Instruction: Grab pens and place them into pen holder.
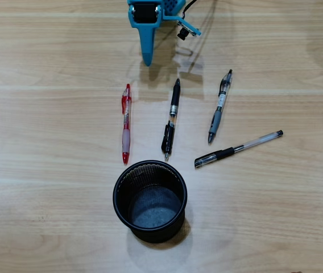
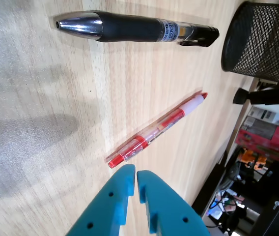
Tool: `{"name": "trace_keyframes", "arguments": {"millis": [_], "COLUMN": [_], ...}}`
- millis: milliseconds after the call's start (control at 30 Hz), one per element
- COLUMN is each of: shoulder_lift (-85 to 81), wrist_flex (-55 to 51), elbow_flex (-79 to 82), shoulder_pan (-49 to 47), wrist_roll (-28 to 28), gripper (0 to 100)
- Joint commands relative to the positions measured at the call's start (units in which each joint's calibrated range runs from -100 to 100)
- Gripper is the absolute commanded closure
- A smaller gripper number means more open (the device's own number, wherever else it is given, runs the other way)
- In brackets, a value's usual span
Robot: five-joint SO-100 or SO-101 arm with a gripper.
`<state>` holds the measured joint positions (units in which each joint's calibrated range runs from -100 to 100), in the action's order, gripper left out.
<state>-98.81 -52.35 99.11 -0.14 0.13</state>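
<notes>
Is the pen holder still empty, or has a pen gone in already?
Empty. The overhead view looks straight into the pen holder and shows only its bare bottom; all four pens lie on the table.

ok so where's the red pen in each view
Overhead view: the red pen lies left of centre, leftmost of the four pens, lengthwise up the picture, above and left of the pen holder.
Wrist view: it lies slanted at centre, just above the blue gripper.
Shared landmark: the black pen, its neighbour in both views.
</notes>
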Motion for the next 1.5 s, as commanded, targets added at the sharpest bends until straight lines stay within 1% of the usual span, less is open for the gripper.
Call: {"name": "trace_keyframes", "arguments": {"millis": [0, 200, 367, 467, 767, 833, 1000, 1100, 1200, 1367, 1433, 1467], "shoulder_lift": [2.72, 17.24, 31.42, 38.64, 57.24, 60.72, 67.6, 70.91, 74.31, 78.39, 78.98, 79.24], "wrist_flex": [1.37, 16.13, 26.52, 28.25, 27.61, 27.52, 27.52, 27.52, 27.52, 27.43, 27.43, 27.34], "elbow_flex": [-0.92, -4.9, -12.69, -19.47, -39.75, -44.0, -51.96, -55.49, -57.66, -59.11, -59.29, -59.57], "shoulder_pan": [0.01, -0.18, -1.46, -1.91, -3.47, -3.47, -2.74, -2.65, -1.91, -0.45, -0.18, 0.37], "wrist_roll": [-0.13, -0.13, -0.13, -0.13, -0.18, -1.18, -8.4, -13.64, -20.97, -35.31, -38.82, -39.71], "gripper": [98, 98, 98, 98, 98, 98, 98, 98, 98, 98, 98, 98]}}
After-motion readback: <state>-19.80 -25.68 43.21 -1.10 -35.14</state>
